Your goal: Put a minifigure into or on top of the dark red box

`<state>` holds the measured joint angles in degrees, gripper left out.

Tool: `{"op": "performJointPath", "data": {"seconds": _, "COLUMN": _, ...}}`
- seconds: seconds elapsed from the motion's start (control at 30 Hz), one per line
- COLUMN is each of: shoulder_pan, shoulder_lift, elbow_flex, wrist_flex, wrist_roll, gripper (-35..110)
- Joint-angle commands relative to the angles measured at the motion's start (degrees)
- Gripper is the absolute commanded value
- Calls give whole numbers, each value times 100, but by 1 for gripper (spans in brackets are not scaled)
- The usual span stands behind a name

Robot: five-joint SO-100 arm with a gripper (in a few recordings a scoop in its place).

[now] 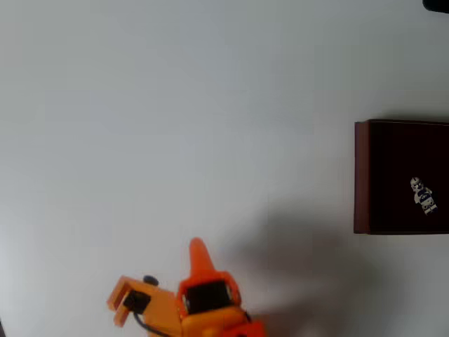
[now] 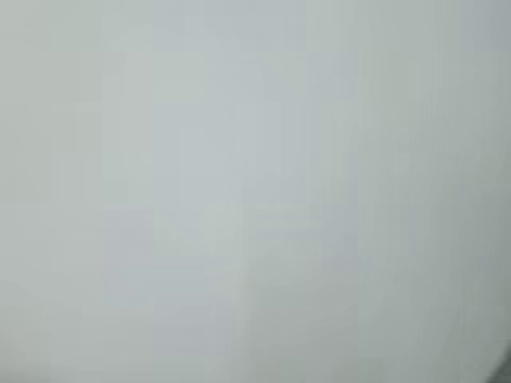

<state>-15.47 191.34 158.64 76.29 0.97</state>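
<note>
Overhead view: the orange gripper (image 1: 198, 247) sits at the bottom edge, a bit left of centre, its pointed orange tip aimed up the picture. Only that one tapered tip reads clearly; the fingers look pressed together into a single point, with no gap visible between them, but the picture is soft, so I cannot tell for sure how the jaws stand. Nothing is visible in its grip. Behind the tip is the orange arm (image 1: 203, 309) with a black block in its middle and a black cable looping on its left side, plus an orange bracket sticking out to the left. A faint grey shadow spreads on the white surface (image 1: 175, 105) to the right of the arm. The dark red box (image 1: 393, 175) is at the right edge, cut off by the frame, with a very dark maroon top face and a lighter brick-red side wall along its left. The minifigure (image 1: 423, 194) lies on that dark top face, toward the right part of the visible area, slightly tilted, white with blue and dark marks, head toward the top of the picture. Box and minifigure are well apart from the gripper, with bare surface between them. A small dark shape shows in the top right corner, too cut off to identify. Wrist view: pale grey-white surface (image 2: 255, 191), blurred, with a dark sliver in the bottom right corner.
</note>
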Motion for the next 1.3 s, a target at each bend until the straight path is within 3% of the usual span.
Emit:
{"op": "performJointPath", "data": {"seconds": 0.0, "shoulder_pan": -97, "shoulder_lift": 97, "elbow_flex": 211, "wrist_flex": 185, "wrist_roll": -299, "gripper": 0}}
{"op": "performJointPath", "data": {"seconds": 0.13, "shoulder_pan": -466, "shoulder_lift": 79, "elbow_flex": 668, "wrist_flex": 202, "wrist_roll": -545, "gripper": 0}}
{"op": "performJointPath", "data": {"seconds": 0.3, "shoulder_pan": -958, "shoulder_lift": 88, "elbow_flex": 1450, "wrist_flex": -290, "wrist_roll": 70, "gripper": 0}}
{"op": "performJointPath", "data": {"seconds": 0.6, "shoulder_pan": -1362, "shoulder_lift": 97, "elbow_flex": 1362, "wrist_flex": 97, "wrist_roll": 88, "gripper": 0}}
{"op": "performJointPath", "data": {"seconds": 1.27, "shoulder_pan": -1424, "shoulder_lift": 114, "elbow_flex": 1362, "wrist_flex": 105, "wrist_roll": -62, "gripper": 2}}
